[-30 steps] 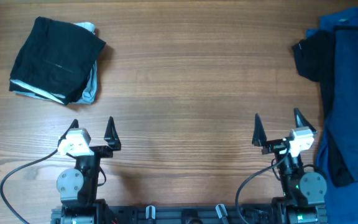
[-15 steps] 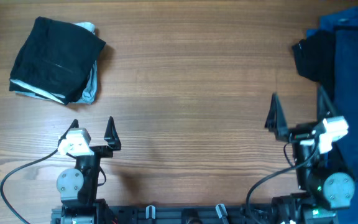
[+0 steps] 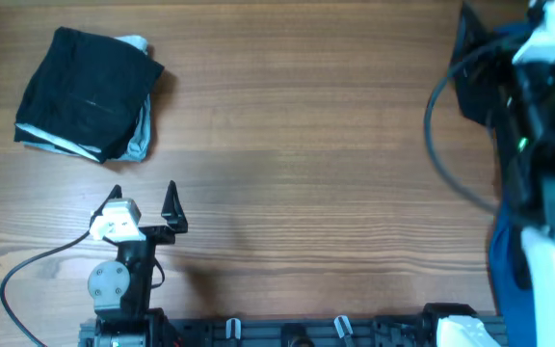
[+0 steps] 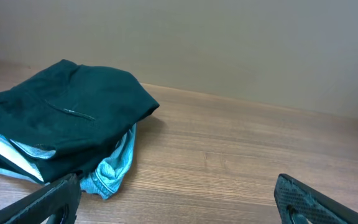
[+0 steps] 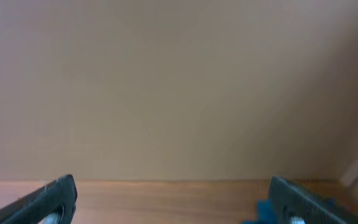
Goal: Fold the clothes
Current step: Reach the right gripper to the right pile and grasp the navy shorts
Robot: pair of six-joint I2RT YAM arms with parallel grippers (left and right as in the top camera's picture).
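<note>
Stillness holds the left half of the overhead frame: the folded stack (image 3: 85,92) at upper left and the left claw (image 3: 144,193) at lower left sit just as they did a second ago, the claw's fingers spread wide with nothing between them. On the right, the right arm (image 3: 547,145) has left its place at lower right and now rears up along the right edge, hiding much of the pile (image 3: 504,270) of clothes there. Its wrist view shows the right claw (image 5: 171,186) spread wide and empty, facing a plain wall (image 5: 179,81) over a strip of counter (image 3: 316,135). The folded stack is a roughly square black garment (image 4: 61,118), turned at an angle, lying on a pale blue one (image 4: 114,171) that peeks out along its right and lower edges. In the pile, a black piece (image 3: 475,96) shows at upper right and blue cloth at lower right; a bright blue scrap (image 5: 261,214) shows beside the right claw's finger.
</note>
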